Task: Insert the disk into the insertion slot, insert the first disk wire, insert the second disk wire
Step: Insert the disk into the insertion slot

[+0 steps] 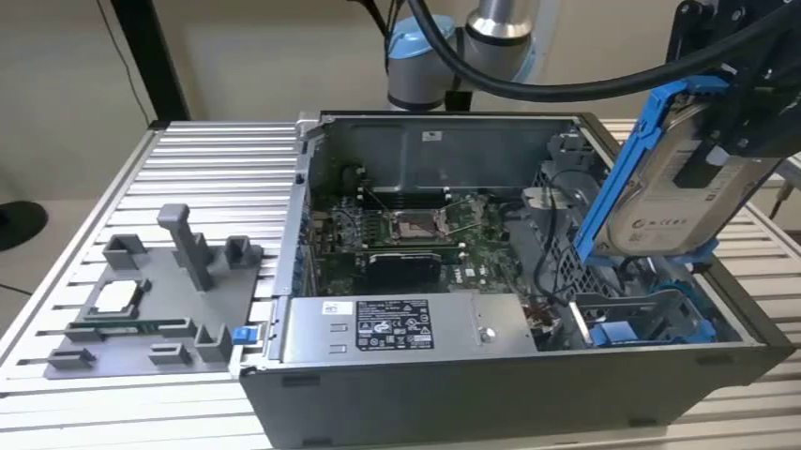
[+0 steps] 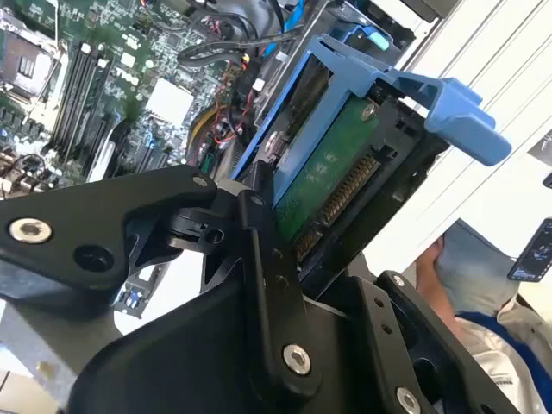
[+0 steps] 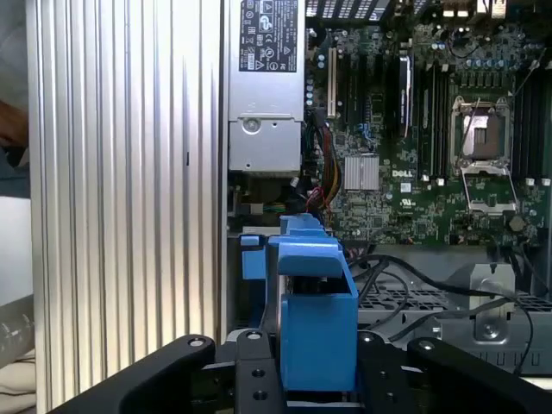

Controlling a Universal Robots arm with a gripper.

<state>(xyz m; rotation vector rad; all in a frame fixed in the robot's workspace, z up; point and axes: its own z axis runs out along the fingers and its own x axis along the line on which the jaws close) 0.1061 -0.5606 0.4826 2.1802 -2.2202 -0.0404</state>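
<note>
My gripper point(image 1: 723, 141) is shut on the disk point(image 1: 670, 202), a silver drive with a white label in a bright blue carrier. It holds the disk tilted on edge above the open computer case, at the exterior view's right. In the second wrist view the disk's green circuit board point(image 2: 332, 177) shows between the black fingers point(image 2: 259, 216). The first wrist view looks along the blue carrier point(image 3: 315, 302) from the gripper point(image 3: 315, 379). The insertion slot point(image 1: 632, 323), with blue rails and grey perforated walls, lies below the disk in the case's near right corner. Black cables point(image 1: 547, 246) hang beside the slot.
The grey labelled power-supply box point(image 1: 394, 328) sits along the case's front, with the motherboard point(image 1: 400, 234) behind it. A grey fixture point(image 1: 157, 300) holding small parts stands on the ribbed metal table point(image 1: 213, 169) at the exterior view's left. A person point(image 2: 483, 345) is beside the table.
</note>
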